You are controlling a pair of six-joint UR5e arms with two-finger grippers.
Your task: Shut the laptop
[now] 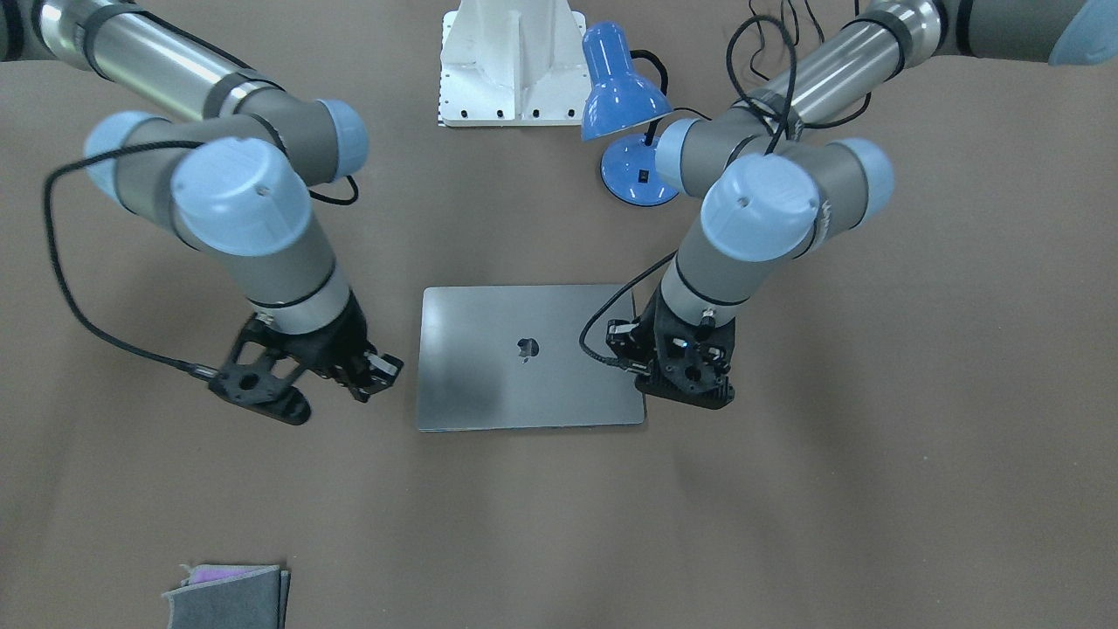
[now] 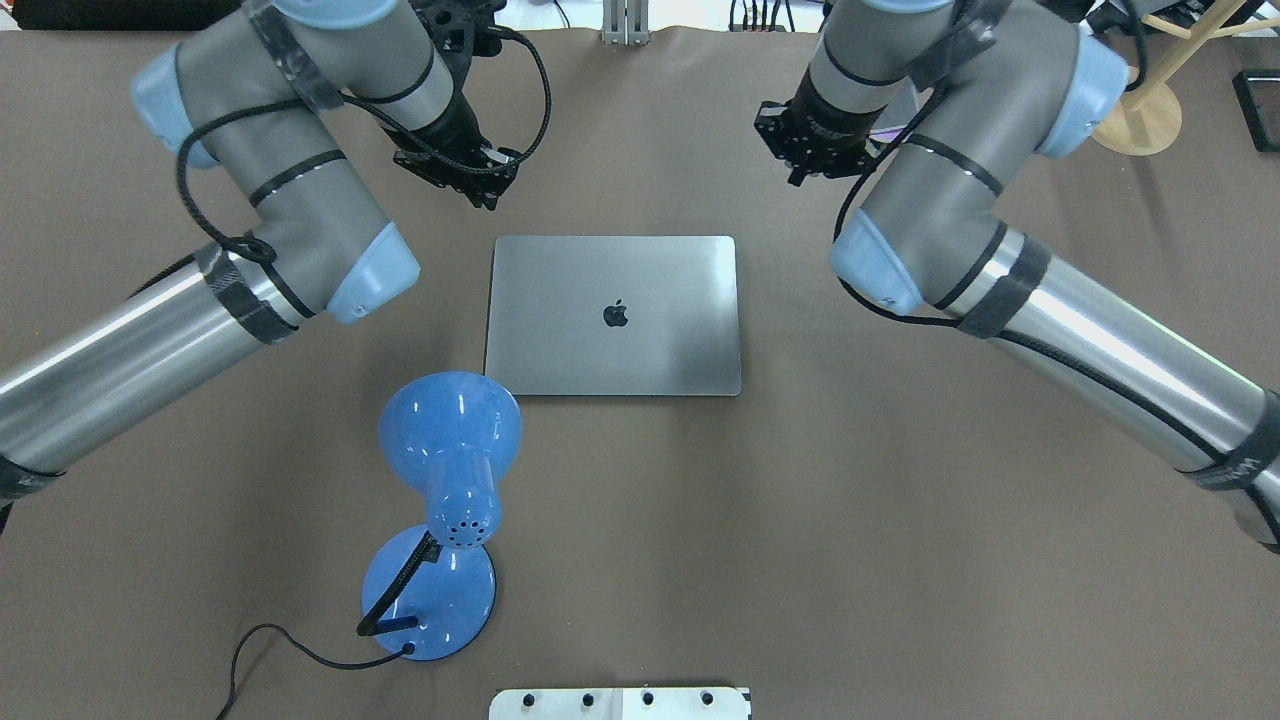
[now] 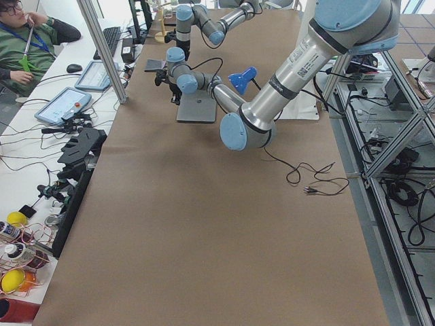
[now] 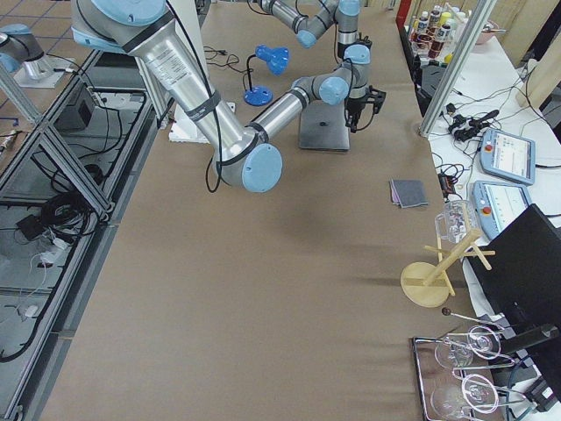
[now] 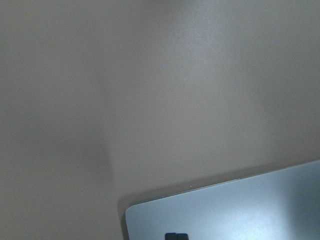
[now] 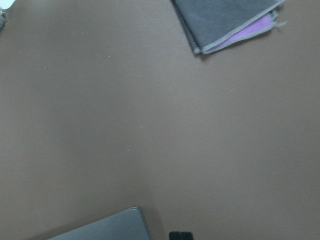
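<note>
The space-grey laptop lies flat in the middle of the table with its lid down and the dark apple logo facing up; it also shows in the overhead view. My left gripper hovers just off the laptop's far corner on my left side, clear of it. Its wrist view shows that corner of the lid and one dark fingertip at the bottom centre. My right gripper hovers off the opposite far corner, clear of the lid. Both seem shut and empty.
A blue desk lamp stands on the near left side of the laptop, its cord trailing off. A folded grey cloth lies far out on my right side. A white mount base sits at the robot's edge.
</note>
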